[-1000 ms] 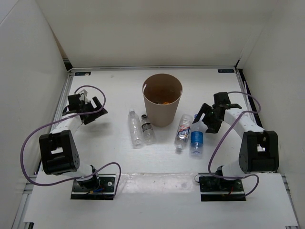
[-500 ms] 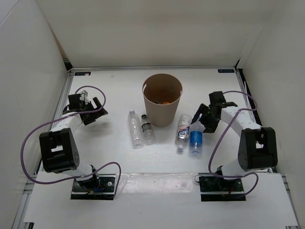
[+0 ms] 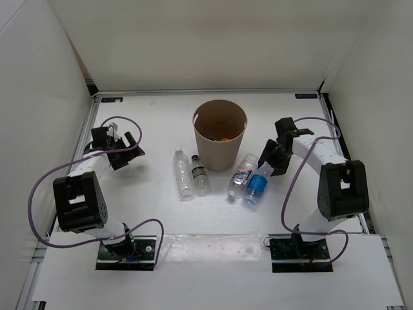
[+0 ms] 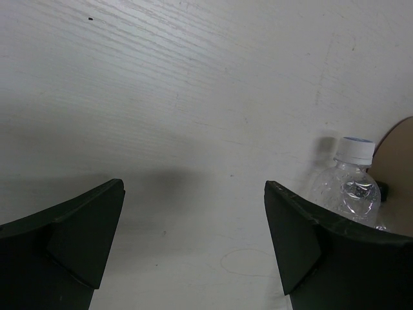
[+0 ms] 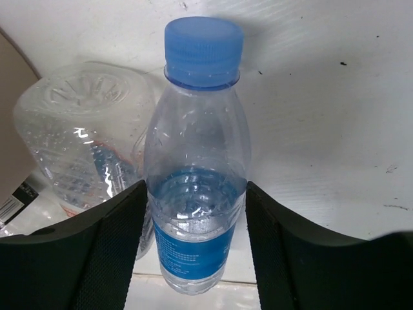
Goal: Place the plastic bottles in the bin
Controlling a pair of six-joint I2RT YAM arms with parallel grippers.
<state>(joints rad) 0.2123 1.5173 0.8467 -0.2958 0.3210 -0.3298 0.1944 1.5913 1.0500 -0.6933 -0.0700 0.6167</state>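
The brown paper bin (image 3: 220, 147) stands upright near the back middle of the table (image 3: 155, 123). Its top is open. Something small and orange (image 3: 223, 137) lies at the bottom, and I cannot tell what it is.

All four plastic bottles lie on their sides on the table, outside the bin. At the bin's 7 o'clock, close to it, the white-capped bottle (image 3: 182, 173) and the black-capped bottle (image 3: 199, 175) lie side by side. At its 5 o'clock lie a clear bottle (image 3: 239, 175) and the blue-capped bottle (image 3: 257, 184), right beside each other.

The right gripper (image 3: 268, 158) is at the blue-capped bottle. One of its fingers (image 5: 103, 252) is on each side of the bottle, just below the neck, not yet closed on it.

The left gripper (image 3: 122, 152) is at the bin's 9 o'clock, well apart from it. Its fingers (image 4: 71, 239) are wide apart, with only bare table between them.
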